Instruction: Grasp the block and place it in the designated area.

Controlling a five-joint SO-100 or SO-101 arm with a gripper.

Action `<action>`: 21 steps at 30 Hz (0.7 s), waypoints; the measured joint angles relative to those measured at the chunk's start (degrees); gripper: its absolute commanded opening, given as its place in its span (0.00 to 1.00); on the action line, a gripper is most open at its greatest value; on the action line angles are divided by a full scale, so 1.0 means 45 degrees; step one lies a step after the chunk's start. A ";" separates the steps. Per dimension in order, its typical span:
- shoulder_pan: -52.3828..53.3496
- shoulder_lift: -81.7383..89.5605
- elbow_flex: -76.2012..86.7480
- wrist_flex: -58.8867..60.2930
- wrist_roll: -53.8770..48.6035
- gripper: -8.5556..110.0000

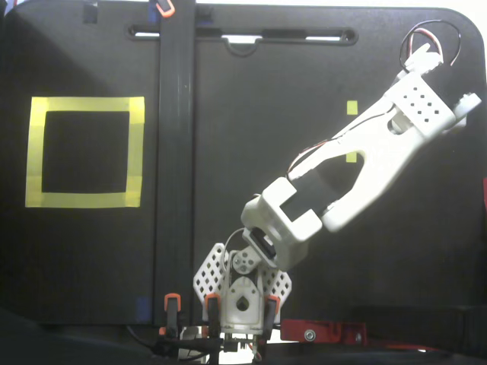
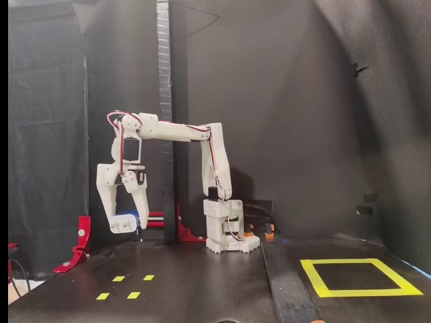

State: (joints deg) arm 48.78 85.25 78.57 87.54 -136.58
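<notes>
block [image 2: 127,219] half hidden in tool [image 2: 125,225], prongs seen

Robotics lab bench — black backdrop curtains [image 2: 283,101], taped black table [image 1: 251,114], red clamps [image 2: 75,245].

There is one white robot arm [image 2: 168,131] with one gripper [image 2: 126,225]. It holds one blue block [image 2: 128,219]. There is one big yellow square [image 2: 360,277]. I count four small yellow squares [image 2: 124,286], though they look tiny here.
</notes>
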 measured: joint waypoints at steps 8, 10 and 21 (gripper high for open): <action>-0.1992 0.0000 0.0000 0.0000 0.2402 0.23; -0.2637 0.0000 0.0039 0.0000 0.3086 0.23; -0.6152 0.0000 0.0430 0.0000 0.6484 0.23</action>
State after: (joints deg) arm 21.09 85.25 80.51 87.54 -107.40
